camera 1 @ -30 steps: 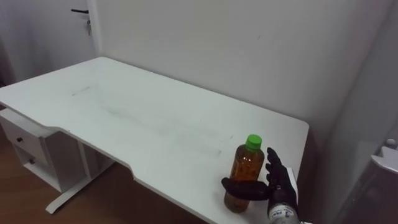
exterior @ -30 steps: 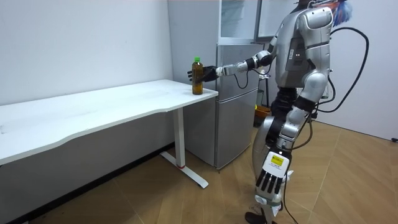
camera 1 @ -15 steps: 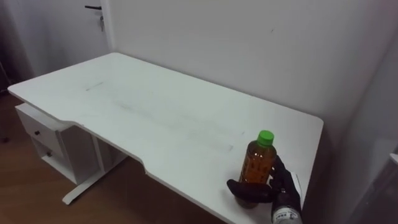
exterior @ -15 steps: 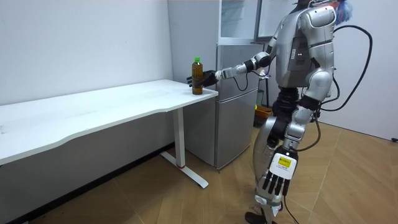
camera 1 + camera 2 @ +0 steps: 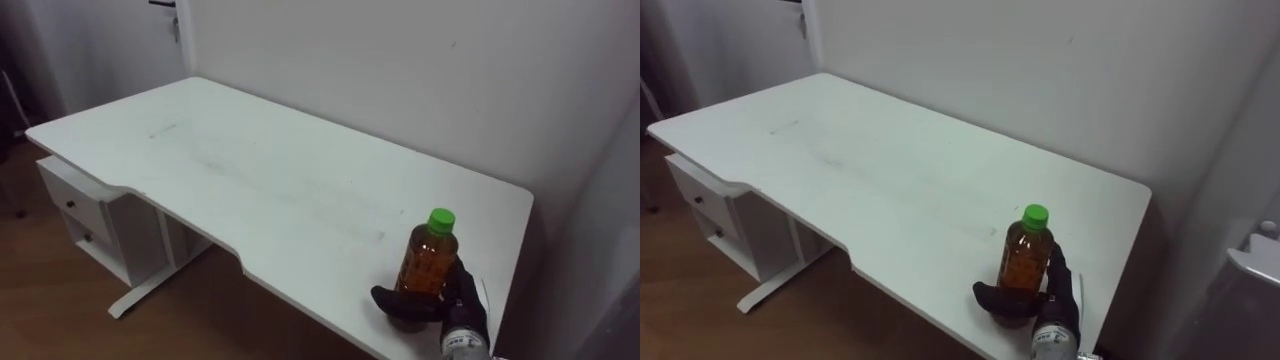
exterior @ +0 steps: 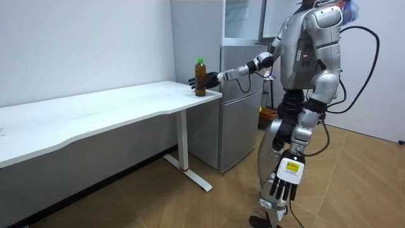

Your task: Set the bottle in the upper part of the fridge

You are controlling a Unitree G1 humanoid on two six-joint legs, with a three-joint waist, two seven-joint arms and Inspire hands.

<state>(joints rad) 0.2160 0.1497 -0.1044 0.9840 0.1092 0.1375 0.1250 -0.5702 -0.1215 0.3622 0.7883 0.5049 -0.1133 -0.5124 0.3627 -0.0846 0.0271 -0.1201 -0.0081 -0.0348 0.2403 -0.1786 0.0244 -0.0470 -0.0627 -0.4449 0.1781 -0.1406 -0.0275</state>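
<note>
- Presently, the bottle (image 5: pixel 428 262) is found upright near the right-hand corner of the white worktop (image 5: pixel 250 170), close to the front edge. Its base appears to rest on the surface.
- The right hand (image 5: pixel 462 308) is set open round the bottle's lower body, with the thumb laid across the front and the fingers behind.
- The left hand (image 6: pixel 283 183) is hung at the robot's side, fingers straight, with nothing held.
- The bottle is filled almost to the neck with amber liquid and sealed by a green cap (image 5: pixel 440 219).
- The fridge (image 6: pixel 239 107) is stood just beside the worktop's end. Its upper compartment (image 6: pixel 243 19) stands open.
- A drawer unit (image 5: pixel 85 205) is set under the worktop's far end, with its drawers closed.
- Risk of tipping is judged real, since the hand is set low on a tall, full bottle, and the bottle could lean out of the hand on lifting.
- Risk of a fall to the floor is noted, since the front edge and corner are close and a slip would leave little surface to catch the bottle.
- A blocked delivery is unlikely, since the upper door is already open; the free left hand is not needed for that.
- A knock against the fridge side is possible while the bottle is swung across.
</note>
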